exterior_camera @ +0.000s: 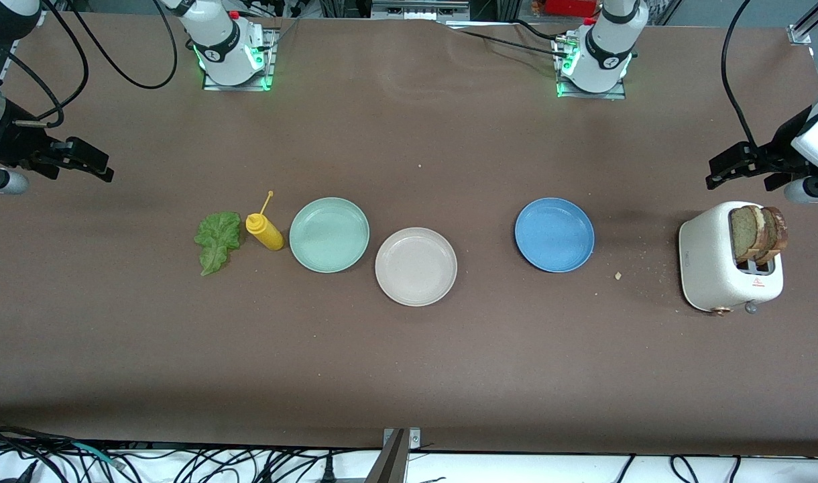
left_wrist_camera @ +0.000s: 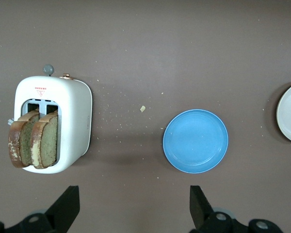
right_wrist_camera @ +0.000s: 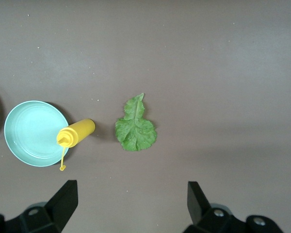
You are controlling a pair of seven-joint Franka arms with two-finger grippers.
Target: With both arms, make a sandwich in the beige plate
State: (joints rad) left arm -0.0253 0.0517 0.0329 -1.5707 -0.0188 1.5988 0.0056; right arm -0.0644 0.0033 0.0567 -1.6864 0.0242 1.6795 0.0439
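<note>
Over the table's left-arm end, the left gripper (exterior_camera: 741,171) hangs with fingers apart above the toaster (exterior_camera: 717,265), whose two bread slices (exterior_camera: 757,233) stand upright; the right gripper (exterior_camera: 87,164) waits, spread, at the right arm's end, the lettuce (exterior_camera: 218,240) nearest it, the beige plate (exterior_camera: 416,266) bare between.

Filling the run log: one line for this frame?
stage: start | beige plate: bare | bread: in toaster | lettuce: on table | left end effector, right end effector: open, waiting
</note>
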